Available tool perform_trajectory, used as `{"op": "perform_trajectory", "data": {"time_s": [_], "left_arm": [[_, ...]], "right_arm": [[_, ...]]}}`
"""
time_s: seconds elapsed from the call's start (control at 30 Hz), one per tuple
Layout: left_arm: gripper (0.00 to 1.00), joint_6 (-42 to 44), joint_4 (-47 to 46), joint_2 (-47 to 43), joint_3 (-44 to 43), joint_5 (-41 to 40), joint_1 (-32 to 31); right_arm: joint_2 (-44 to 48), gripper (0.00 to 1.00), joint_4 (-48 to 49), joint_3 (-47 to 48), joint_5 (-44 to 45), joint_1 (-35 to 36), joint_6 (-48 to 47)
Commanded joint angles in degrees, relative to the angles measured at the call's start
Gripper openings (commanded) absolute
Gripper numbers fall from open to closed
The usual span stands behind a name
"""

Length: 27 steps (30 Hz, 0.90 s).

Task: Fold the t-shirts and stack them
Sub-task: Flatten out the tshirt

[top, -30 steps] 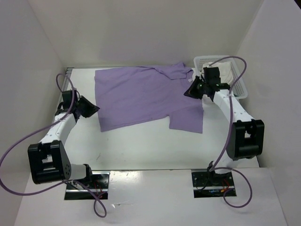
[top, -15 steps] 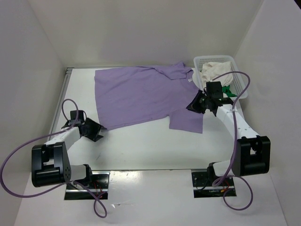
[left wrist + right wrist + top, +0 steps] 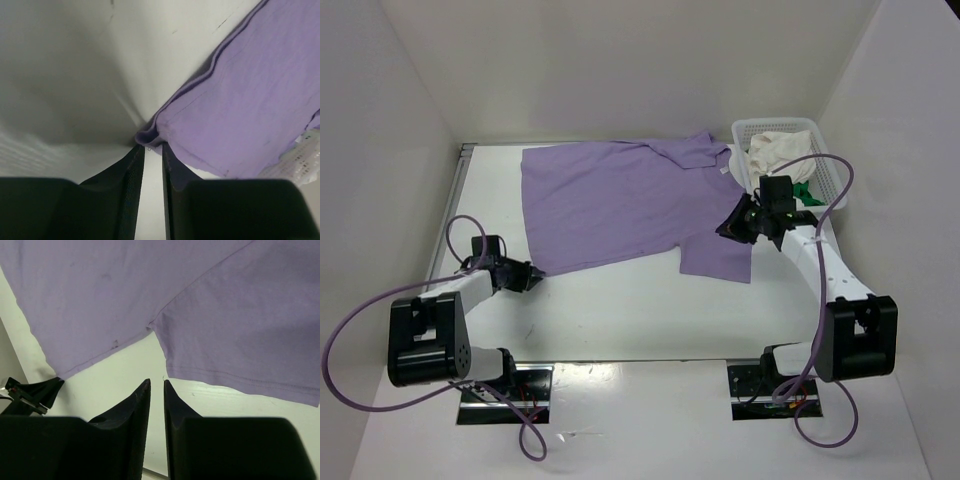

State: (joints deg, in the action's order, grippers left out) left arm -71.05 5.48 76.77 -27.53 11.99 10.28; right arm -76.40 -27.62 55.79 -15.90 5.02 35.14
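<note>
left wrist view: lavender t-shirt lies spread flat on the table, hem corner in the left gripper. jaws are closed on it. right gripper slightly apart, empty, above the sleeve seam. cloth is judged light, limp; pinch at corners.

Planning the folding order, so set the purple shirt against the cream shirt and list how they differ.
The purple shirt lies spread out on the table; the cream shirt sits bunched in the white basket. The purple shirt shows sleeves and collar; the cream shirt is a shapeless heap. The left hand is at the purple shirt's near corner; no hand is at the cream shirt. Neither is folded yet.
</note>
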Motion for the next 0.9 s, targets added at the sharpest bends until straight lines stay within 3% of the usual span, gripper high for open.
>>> {"op": "perform_trajectory", "data": {"time_s": [0.0,0.1,0.17,0.3,0.47,0.6,0.87], "left_arm": [[0.28,-1.9,-2.66,2.85,-1.56,-3.55,-0.09],[0.36,-1.9,-3.18,3.56,-2.71,-4.17,-0.09],[0.35,-1.9,-3.8,3.56,-2.71,-4.69,-0.09],[0.19,0.11,-3.81,1.54,-2.71,-5.3,-0.09],[0.0,5.47,-0.39,0.92,-7.35,-5.92,0.43],[0.0,10.92,3.31,0.31,-13.5,-7.77,5.09],[0.0,14.44,0.51,7.95,-20.28,-4.35,12.91]], "right_arm": [[3.01,0.22,0.63,-0.77,-0.27,0.08,-0.24],[3.54,0.27,0.63,-2.08,-0.27,0.08,-0.24],[3.54,0.3,0.63,-2.61,-0.27,0.08,-0.24],[3.54,0.37,0.63,-3.23,0.43,0.08,0.28],[3.54,0.46,-1.12,-6.04,7.71,0.08,2.39],[2.4,0.55,-2.27,-6.66,10.8,0.08,4.32],[0.29,0.56,-1.56,-12.63,10.8,0.08,9.15]]}}
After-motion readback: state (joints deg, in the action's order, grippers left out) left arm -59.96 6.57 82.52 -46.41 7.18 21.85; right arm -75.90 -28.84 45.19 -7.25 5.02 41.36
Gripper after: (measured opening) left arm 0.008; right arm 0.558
